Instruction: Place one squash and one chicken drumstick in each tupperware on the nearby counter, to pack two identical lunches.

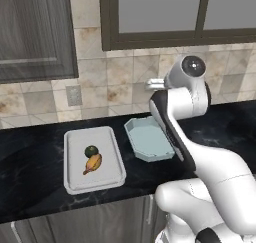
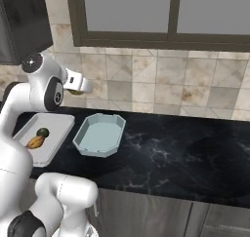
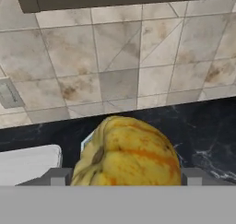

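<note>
Currently the long black marbled stone counter (image 1: pixel 30 152) carries the white rectangular tupperware (image 1: pixel 75 182), holding the dark green squash (image 1: pixel 91 150) touching an orange-brown chicken drumstick (image 1: pixel 93 163), beside the pale-blue octagonal tupperware (image 2: pixel 100 136). The gripper (image 3: pixel 122 174) clamps the yellow-orange squash (image 3: pixel 126 151), apparently above the containers.

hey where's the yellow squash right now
The yellow-orange squash sits clamped in the gripper, held in the air above the black counter, near the pale-blue tupperware.
</note>
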Available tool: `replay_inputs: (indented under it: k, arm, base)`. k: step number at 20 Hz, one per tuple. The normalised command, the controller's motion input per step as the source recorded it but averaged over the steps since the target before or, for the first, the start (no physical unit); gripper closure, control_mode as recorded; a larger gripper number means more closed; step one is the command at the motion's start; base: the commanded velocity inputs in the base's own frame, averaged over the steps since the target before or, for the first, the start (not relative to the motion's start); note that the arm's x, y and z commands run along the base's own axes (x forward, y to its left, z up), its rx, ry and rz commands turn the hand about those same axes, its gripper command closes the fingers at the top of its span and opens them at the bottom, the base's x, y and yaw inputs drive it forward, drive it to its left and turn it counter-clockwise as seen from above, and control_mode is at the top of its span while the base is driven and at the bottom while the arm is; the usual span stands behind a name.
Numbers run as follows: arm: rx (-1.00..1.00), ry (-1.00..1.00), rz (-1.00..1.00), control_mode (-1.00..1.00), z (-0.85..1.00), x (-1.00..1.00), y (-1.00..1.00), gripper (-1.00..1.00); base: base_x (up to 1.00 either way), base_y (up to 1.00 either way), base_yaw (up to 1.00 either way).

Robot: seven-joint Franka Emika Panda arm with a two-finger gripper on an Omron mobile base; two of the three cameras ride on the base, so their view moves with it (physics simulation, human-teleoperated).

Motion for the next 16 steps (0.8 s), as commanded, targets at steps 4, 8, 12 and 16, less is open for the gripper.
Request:
replay_inputs:
  k: [4, 8, 12, 16]
  arm:
    - [0.01, 0.34, 0.04, -1.0, -0.91, 0.04, 0.0, 1.0]
    - [0.0, 0.29, 0.06, -1.0, -0.92, 0.23, 0.0, 1.0]
    - [0.0, 0.23, 0.06, -1.0, -0.68, 0.4, 0.0, 1.0]
    - [0.0, 0.16, 0.02, -1.0, -0.53, 0.54, -0.02, 1.0]
  base:
    - [0.0, 0.0, 0.0]
    - [0.0, 0.0, 0.0]
    - [0.0, 0.0, 0.0]
    - [0.0, 0.0, 0.0]
